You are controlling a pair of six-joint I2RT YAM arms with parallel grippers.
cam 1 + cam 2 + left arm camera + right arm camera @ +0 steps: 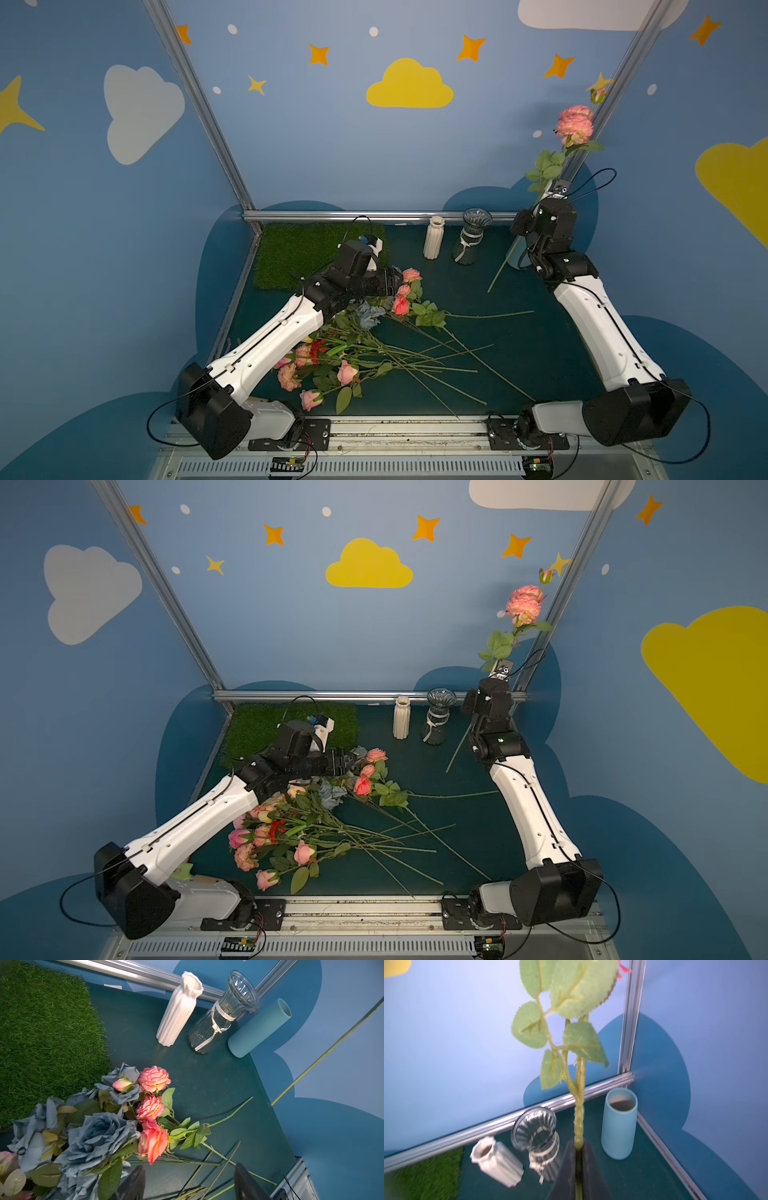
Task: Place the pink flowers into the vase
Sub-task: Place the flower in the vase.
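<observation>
My right gripper [545, 196] [579, 1145] is shut on the green stem [579, 1118] of one of the pink flowers. It holds it high at the back right, bloom [575, 122] [524, 600] up, above a blue cylinder vase [619, 1124]. A glass vase [471, 241] and a white ribbed vase [434, 239] stand beside it. More pink flowers [316, 370] [270, 845] lie piled at the front left. My left gripper [400, 277] [189, 1182] hangs open over loose stems, next to a pink spray [152, 1105].
Grey-blue roses [97, 1136] and a small red carnation [318, 347] lie mixed into the pile. A green grass mat [299, 249] covers the back left corner. Long stems [436, 365] fan across the middle of the table. Metal frame rails [374, 216] edge the back.
</observation>
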